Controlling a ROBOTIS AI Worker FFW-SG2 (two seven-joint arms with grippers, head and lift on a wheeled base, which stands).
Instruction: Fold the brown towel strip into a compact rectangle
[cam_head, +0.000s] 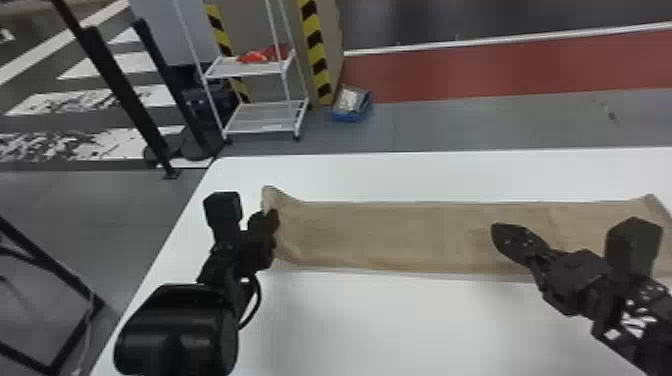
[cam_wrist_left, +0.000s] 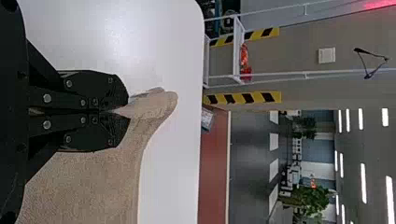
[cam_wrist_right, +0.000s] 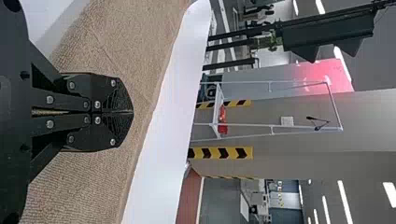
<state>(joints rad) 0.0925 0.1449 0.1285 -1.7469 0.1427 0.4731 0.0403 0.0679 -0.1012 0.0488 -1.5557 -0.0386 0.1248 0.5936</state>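
Note:
The brown towel strip (cam_head: 400, 232) lies lengthwise across the white table, its left end raised at the far corner. At that left end is my left gripper (cam_head: 274, 220). In the left wrist view, my left gripper (cam_wrist_left: 125, 112) is shut on the edge of the towel (cam_wrist_left: 88, 186), and a small fold pokes out past the fingertips. My right gripper (cam_head: 496, 232) is over the right half of the strip. In the right wrist view, my right gripper (cam_wrist_right: 130, 112) is shut with nothing between its fingertips, above the towel's surface (cam_wrist_right: 135, 46).
The white table (cam_head: 380, 320) extends in front of and behind the strip, with its left edge beside my left arm. Beyond it on the floor stand a white wheeled rack (cam_head: 265, 117), a blue box (cam_head: 351, 104) and black posts (cam_head: 122, 90).

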